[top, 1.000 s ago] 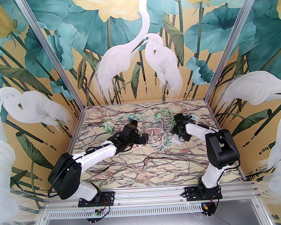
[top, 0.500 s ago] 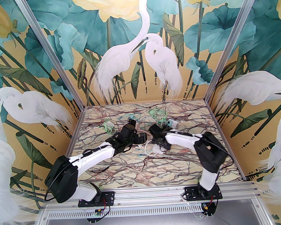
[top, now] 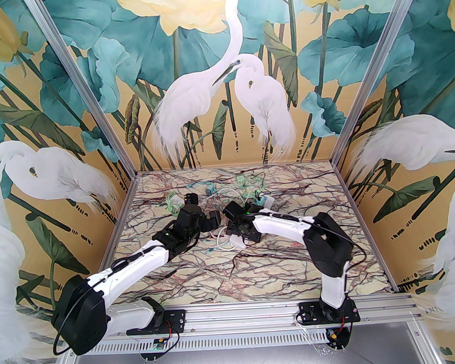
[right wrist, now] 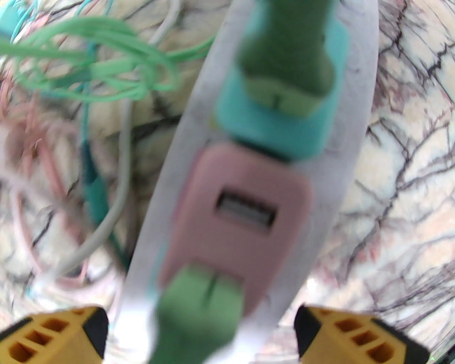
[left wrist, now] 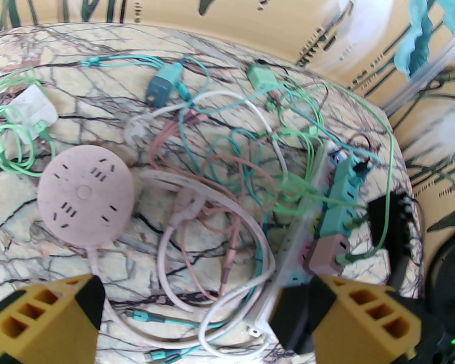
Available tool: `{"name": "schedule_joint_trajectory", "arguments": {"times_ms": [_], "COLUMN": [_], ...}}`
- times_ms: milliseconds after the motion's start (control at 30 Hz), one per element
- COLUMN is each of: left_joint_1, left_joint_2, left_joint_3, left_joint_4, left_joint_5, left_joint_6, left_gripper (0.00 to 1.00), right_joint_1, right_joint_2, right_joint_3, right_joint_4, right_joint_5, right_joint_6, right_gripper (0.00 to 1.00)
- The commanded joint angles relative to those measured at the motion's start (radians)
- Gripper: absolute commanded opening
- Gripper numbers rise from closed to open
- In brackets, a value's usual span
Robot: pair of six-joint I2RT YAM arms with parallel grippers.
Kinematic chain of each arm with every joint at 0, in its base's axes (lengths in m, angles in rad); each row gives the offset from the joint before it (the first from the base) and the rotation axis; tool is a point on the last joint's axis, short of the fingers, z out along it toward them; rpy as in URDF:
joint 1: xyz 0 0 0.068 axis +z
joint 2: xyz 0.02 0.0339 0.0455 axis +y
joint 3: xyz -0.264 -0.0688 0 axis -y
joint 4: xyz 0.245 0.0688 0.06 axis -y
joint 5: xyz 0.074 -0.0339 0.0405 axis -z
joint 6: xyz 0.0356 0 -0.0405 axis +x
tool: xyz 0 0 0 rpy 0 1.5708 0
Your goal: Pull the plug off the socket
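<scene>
– So, where is the plug?
– It sits in the long white socket strip (left wrist: 289,245). The left gripper (left wrist: 199,309) is wide open and holds nothing. The pink plug (left wrist: 325,254) is just beside its right finger. The right gripper (right wrist: 202,330) hangs right over the strip. Its fingers stand wide, one on each side of the strip. The pink plug is between them, a bit ahead. It's blurry there, but the fingers look apart from the plug.
– How many things are there?
– From left to right on the table (left wrist: 32,249): one white loose plug (left wrist: 30,106), one round pink socket (left wrist: 85,199), one dark teal loose plug (left wrist: 161,87), one light green loose plug (left wrist: 261,76), then the one strip. On the strip are one pink plug and a row of teal plugs (left wrist: 341,195). I can't count those. Many cords (left wrist: 227,177) lie tangled in the middle.
– What does the pink plug look like?
– It's a small pink block with round corners. It has a little slot on top. A green cord end (right wrist: 199,302) is stuck in next to the slot. One of the teal plugs touches its far end.
</scene>
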Motion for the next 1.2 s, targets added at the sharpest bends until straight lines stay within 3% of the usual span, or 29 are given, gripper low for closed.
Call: {"name": "schedule_joint_trajectory", "arguments": {"times_ms": [0,233,300,433,600,933,1167], "left_joint_1": [0.003,-0.015,-0.041,-0.084,-0.13,-0.226,-0.249], "left_joint_2": [-0.01,0.02,0.028,0.085,0.193,0.353,0.451], "left_joint_3": [-0.014,-0.028,-0.031,0.003,0.086,0.2,0.266], "left_joint_4": [0.036,0.137,0.175,0.2,0.158,0.121,0.104], "left_joint_5": [-0.001,0.095,0.109,0.141,0.139,0.104,0.097], "left_joint_6": [0.0,0.052,0.083,0.117,0.132,0.178,0.224], "left_gripper": [1.0,0.99,0.95,0.88,0.83,0.76,0.68], "right_joint_1": [-0.02,-0.159,-0.221,-0.385,-0.55,-0.568,-0.563], "right_joint_2": [-0.128,-0.33,-0.383,-0.438,-0.39,-0.196,-0.106], "right_joint_3": [0.004,-0.132,-0.201,-0.349,-0.509,-0.635,-0.698], "right_joint_4": [-0.007,0.084,0.153,0.33,0.602,0.931,1.129], "right_joint_5": [0.036,-0.036,-0.093,-0.319,-0.629,-0.766,-0.805], "right_joint_6": [-0.128,-0.282,-0.311,-0.314,-0.246,-0.116,-0.036], "right_gripper": [1.0,1.0,1.0,0.99,0.89,0.53,0.51]}}
